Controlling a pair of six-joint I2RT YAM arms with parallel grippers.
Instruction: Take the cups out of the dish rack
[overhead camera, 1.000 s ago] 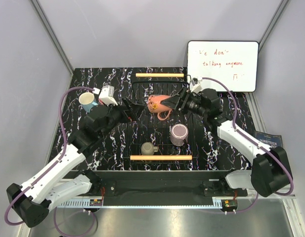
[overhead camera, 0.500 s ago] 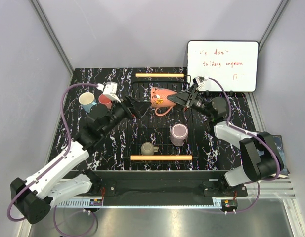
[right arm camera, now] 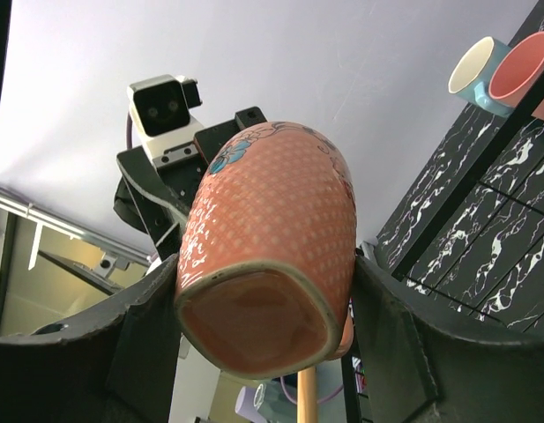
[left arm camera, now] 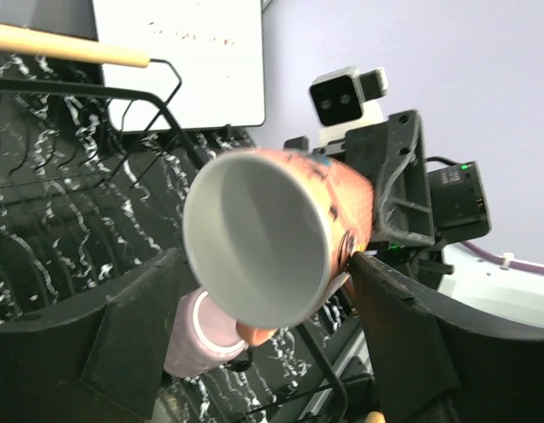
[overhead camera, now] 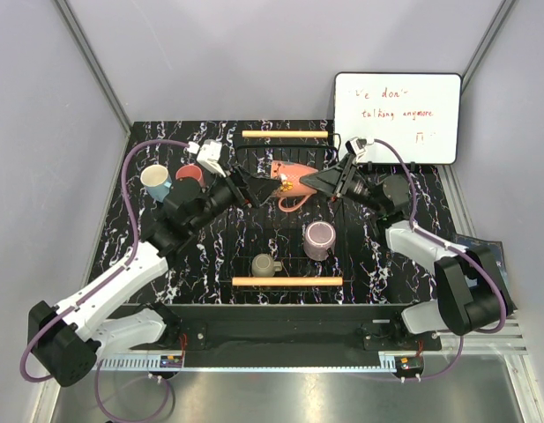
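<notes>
Top external: your right fingers [overhead camera: 317, 181] clamp the orange mug [overhead camera: 287, 175], lying level. Its mouth faces your left fingers [overhead camera: 254, 188], spread apart.

Light: bright, even and white, coming from above; the pale walls glow softly.
Shadows: weak and short on the counter [overhead camera: 139, 167], with soft edges.
Glare: a broad shine on the metal strip [overhead camera: 280, 392] at the near edge; small glints on the orange cup [right arm camera: 272, 211].
Sharpness: top view clear, the whiteboard [overhead camera: 397, 117] writing thin but visible; wrist views crisp on the cup.
Distortion: wrist views stretch at their edges.
</notes>
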